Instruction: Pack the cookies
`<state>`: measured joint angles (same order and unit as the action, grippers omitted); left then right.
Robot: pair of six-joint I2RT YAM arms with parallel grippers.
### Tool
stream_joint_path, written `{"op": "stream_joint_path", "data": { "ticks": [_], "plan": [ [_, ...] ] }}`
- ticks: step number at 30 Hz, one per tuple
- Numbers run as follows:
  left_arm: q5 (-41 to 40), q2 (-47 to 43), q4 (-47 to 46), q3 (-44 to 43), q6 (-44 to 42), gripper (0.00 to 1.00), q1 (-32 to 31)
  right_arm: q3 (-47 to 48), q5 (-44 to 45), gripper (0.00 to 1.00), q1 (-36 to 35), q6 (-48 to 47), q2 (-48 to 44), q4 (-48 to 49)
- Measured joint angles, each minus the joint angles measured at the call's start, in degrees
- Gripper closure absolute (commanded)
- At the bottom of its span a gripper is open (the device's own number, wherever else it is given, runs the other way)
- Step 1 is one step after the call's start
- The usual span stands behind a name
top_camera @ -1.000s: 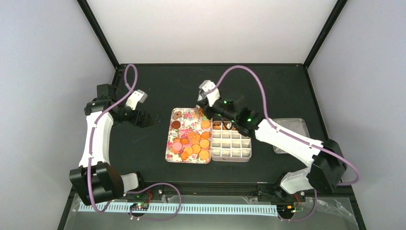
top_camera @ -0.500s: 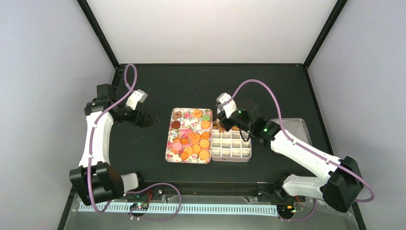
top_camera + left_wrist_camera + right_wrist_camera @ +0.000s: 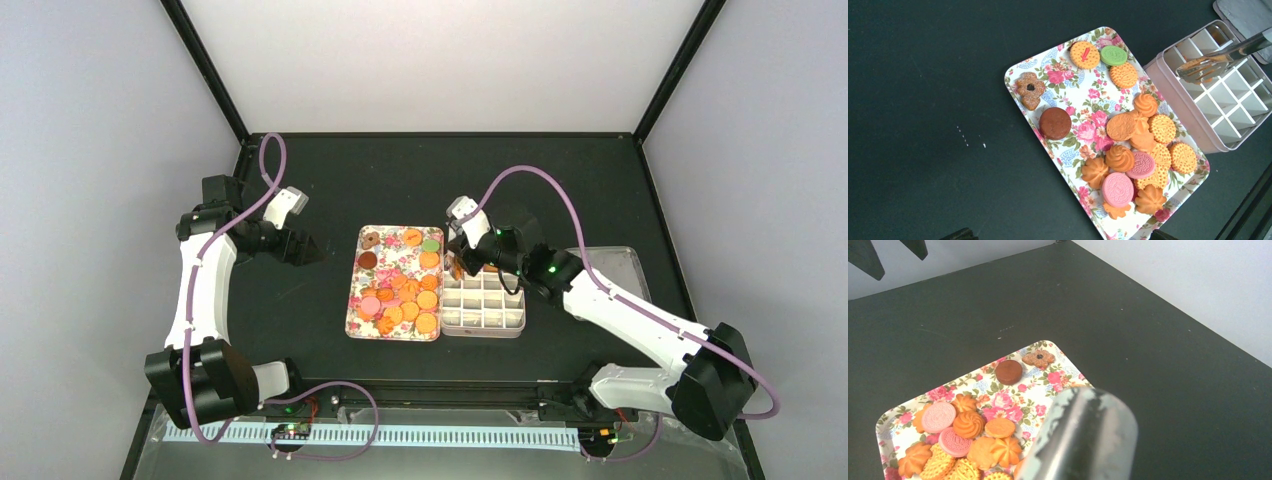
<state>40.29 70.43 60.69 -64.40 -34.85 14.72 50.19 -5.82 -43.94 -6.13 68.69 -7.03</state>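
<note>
Several cookies [image 3: 400,295], mostly orange with a few pink, brown and green, lie on the flower-patterned tray [image 3: 353,300]. They also show in the left wrist view [image 3: 1128,150] and the right wrist view [image 3: 968,425]. My right gripper [image 3: 478,250] is shut on metal tongs [image 3: 1220,54]. The tong tips hold an orange cookie [image 3: 1204,67] over the far-left cells of the pink divided box [image 3: 485,305]. In the right wrist view the tongs' end [image 3: 1088,435] hides the fingers. My left gripper [image 3: 300,248] is open and empty, left of the tray.
A clear lid [image 3: 612,268] lies right of the box, under my right arm. The box [image 3: 1228,100] touches the tray's right side. Walls stand on three sides of the dark table.
My right arm has carried the tongs rightward from over the tray's far-right corner to over the box's far-left cells. The left arm has not moved.
</note>
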Motion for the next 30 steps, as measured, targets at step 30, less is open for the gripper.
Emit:
{"op": "stream_joint_path", "data": {
  "ticks": [30],
  "plan": [
    [0.0, 0.0, 0.0, 0.0, -0.1, 0.07, 0.0, 0.9, -1.2, 0.77, 0.0, -0.5, -0.9, -1.2]
  ]
}}
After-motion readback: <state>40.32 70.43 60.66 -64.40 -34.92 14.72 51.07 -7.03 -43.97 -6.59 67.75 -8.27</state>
